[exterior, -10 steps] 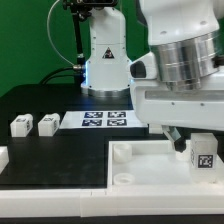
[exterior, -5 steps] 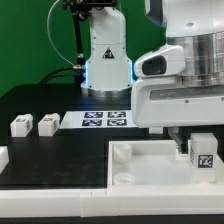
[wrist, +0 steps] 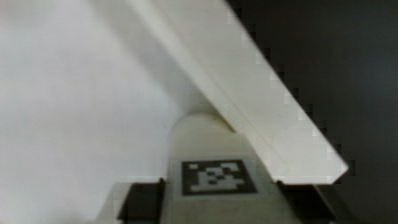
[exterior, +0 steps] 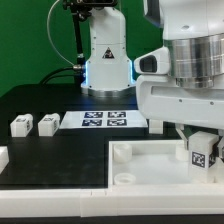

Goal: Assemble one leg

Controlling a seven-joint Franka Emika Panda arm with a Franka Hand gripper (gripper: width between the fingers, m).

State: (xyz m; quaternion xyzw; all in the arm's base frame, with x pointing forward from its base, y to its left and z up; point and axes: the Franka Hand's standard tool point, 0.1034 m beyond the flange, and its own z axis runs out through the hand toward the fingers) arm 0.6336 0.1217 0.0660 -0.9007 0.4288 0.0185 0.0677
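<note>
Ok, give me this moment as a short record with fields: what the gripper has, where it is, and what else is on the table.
gripper: gripper, jaws shut on a leg
held part: leg, tag face showing in both views
position: over the corner of the white tray piece at the exterior view's right; whether the leg touches it cannot be told
loose legs: two on the black table at the exterior view's left, another behind the tray piece, partly hidden by the gripper
marker board: marker board, flat behind the tray piece
</note>
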